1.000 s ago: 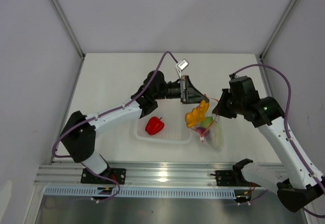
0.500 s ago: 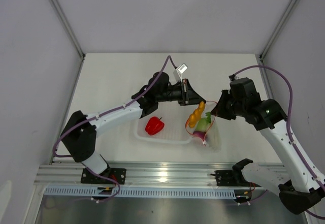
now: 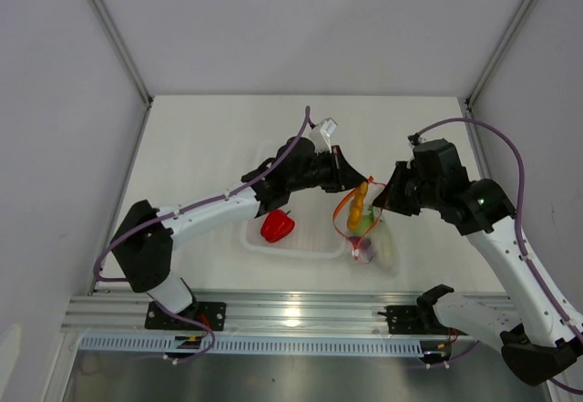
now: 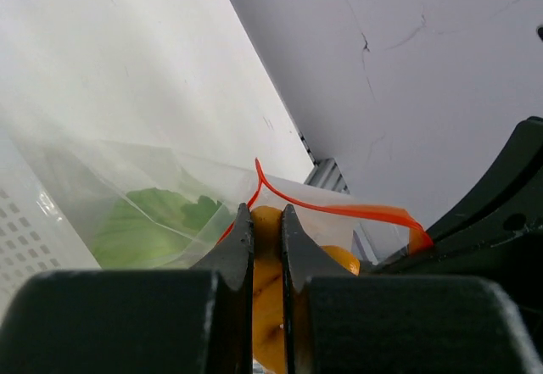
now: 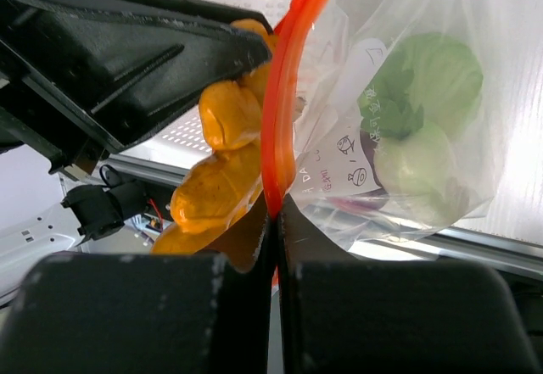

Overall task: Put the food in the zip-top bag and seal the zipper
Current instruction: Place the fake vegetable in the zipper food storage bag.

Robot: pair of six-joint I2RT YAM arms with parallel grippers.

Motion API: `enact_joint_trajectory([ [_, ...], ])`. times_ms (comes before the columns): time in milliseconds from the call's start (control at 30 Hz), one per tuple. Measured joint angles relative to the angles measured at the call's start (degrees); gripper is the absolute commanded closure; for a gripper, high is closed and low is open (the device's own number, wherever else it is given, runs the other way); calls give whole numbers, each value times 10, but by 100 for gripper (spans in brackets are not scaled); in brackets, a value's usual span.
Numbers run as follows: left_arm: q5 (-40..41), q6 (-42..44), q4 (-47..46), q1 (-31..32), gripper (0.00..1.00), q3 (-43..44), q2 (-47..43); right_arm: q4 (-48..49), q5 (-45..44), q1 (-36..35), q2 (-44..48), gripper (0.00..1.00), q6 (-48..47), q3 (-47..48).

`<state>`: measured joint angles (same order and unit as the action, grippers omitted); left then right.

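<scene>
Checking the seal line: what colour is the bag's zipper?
Orange-red zipper, clearest in the right wrist view.

White table (image 3: 209,138) w/ grey walls (image 3: 301,19), alu rail (image 3: 291,315) in front.

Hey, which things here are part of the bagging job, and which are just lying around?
Job: zip-top bag, zipper, orange-yellow lumpy piece, green cabbage.
Lying about: red bell pepper, clear tray, aluminium rail.
</scene>
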<state>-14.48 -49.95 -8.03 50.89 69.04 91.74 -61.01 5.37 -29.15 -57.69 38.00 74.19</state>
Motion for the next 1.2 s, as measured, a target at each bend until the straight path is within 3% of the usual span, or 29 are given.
enact_joint_trajectory([
  [133,25,15,14,4,77,13,3,0,4,0,0,100,0,0],
  [167,30,21,19,6,62,18,4,0,5,0,0,100,0,0],
  [200,36,26,22,9,58,22,6,0,6,0,0,100,0,0],
  [600,43,66,37,15,30,27,8,-1,12,0,0,100,0,2],
  [633,45,69,42,15,24,27,7,-1,12,0,0,100,0,2],
  [900,107,109,128,17,26,25,-64,-15,6,0,0,100,-5,6],
  [1200,141,127,180,17,42,-39,-182,-20,2,0,5,100,-5,12],
])
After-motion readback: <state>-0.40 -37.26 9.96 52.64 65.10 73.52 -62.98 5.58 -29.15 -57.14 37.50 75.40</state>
